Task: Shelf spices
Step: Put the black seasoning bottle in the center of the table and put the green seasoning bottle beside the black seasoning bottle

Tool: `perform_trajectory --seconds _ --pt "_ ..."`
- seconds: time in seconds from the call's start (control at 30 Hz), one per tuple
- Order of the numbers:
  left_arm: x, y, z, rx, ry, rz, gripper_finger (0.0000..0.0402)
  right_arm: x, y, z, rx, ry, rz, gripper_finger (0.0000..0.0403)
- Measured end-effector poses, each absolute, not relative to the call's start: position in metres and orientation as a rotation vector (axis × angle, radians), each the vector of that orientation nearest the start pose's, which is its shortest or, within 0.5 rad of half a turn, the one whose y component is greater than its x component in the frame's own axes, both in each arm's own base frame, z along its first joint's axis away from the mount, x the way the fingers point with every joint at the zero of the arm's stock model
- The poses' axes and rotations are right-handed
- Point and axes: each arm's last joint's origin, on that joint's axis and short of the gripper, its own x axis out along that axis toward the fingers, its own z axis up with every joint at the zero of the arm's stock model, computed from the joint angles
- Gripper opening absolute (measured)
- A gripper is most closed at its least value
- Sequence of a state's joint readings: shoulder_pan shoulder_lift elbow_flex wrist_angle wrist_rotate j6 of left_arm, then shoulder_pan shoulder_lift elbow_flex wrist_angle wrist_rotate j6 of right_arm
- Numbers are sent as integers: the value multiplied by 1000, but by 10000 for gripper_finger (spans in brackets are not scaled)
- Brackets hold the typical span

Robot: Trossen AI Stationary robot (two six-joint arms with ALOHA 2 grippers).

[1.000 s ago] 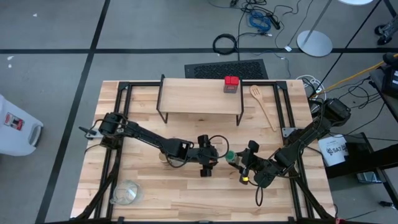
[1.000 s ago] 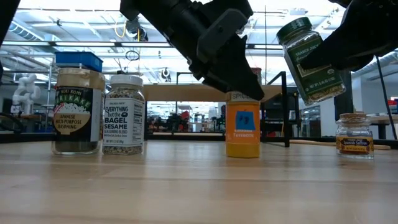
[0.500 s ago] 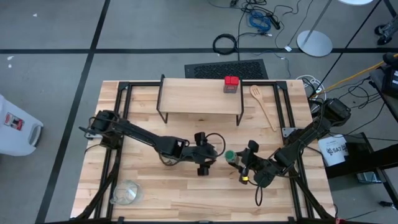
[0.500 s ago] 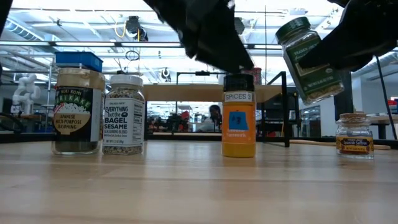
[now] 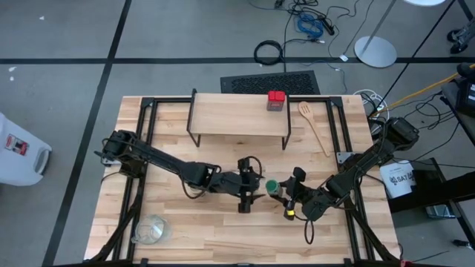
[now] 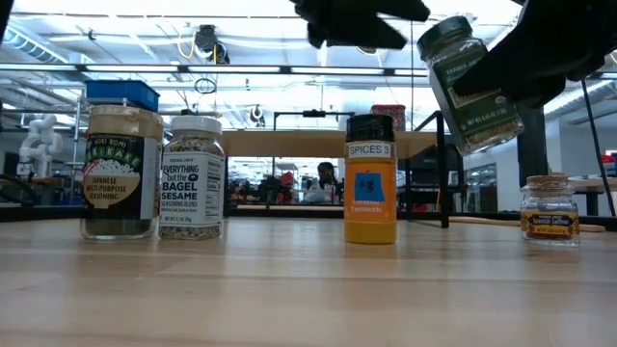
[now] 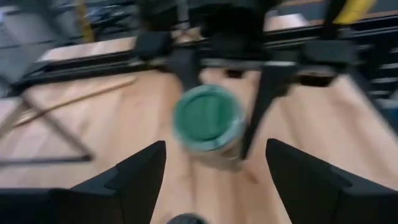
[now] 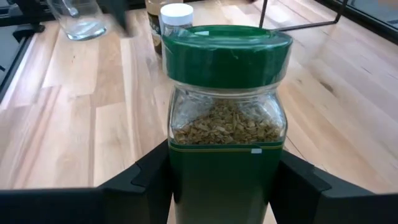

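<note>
The right gripper (image 8: 217, 186) has its jaws clamped on the green-lidded jar (image 8: 225, 112), tilted well above the surface. The left gripper (image 7: 214, 168) faces its lid, jaws spread. The risk: a mistimed handover drops it onto the black-lidded turmeric jar (image 6: 370, 179) below. It's clear glass, dried herbs inside. The shelf (image 5: 237, 116) holds only a red tin (image 5: 276, 100).

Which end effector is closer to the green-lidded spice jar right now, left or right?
Right. The right end effector is clamped on the green-lidded jar, holding it tilted above the table. The left end effector is open, facing the jar's lid with a gap between.
</note>
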State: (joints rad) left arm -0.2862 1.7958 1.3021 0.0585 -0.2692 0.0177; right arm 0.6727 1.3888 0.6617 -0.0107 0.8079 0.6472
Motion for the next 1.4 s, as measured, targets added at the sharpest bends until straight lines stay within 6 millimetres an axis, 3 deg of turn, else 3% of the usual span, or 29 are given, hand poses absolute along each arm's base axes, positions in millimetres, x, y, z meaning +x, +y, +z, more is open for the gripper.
perform_trajectory --seconds 0.13,0.6,1.4 --pt "398 -108 262 117 369 -149 286 216 146 186 127 473 -289 196" --pt "410 -84 253 142 370 -137 286 218 144 186 106 477 -289 196" --pt "418 -82 243 139 352 -130 286 221 141 187 103 481 -274 196"
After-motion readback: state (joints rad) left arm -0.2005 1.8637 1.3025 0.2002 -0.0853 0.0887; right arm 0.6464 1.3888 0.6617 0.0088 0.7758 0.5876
